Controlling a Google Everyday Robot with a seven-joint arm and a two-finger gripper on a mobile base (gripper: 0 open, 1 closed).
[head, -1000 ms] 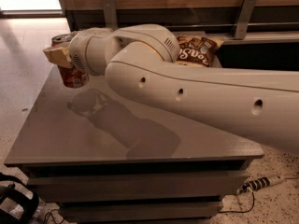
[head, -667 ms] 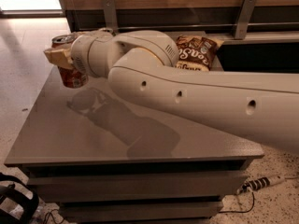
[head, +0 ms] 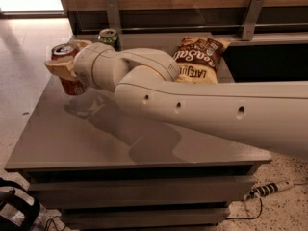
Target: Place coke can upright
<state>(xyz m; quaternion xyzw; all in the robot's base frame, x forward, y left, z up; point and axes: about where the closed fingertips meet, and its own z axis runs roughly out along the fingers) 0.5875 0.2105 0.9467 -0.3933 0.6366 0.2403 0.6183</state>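
The coke can [head: 72,85] is red with a silver top and stands upright at the back left of the grey table [head: 96,143]. My gripper [head: 67,57] is shut on it, with one tan finger [head: 55,69] across its front and the other behind it. I cannot tell whether the can's bottom touches the table. My white arm [head: 192,105] reaches in from the right across the table.
A green soda can [head: 109,36] stands upright just behind my wrist. A brown chip bag [head: 199,59] lies at the back, right of centre. A wooden wall with metal brackets [head: 255,13] runs behind. A power strip [head: 267,189] lies on the floor at the right.
My arm has dropped lower and swung a little, which uncovers the green can and more of the chip bag. The coke can stays in my grip at nearly the same spot.
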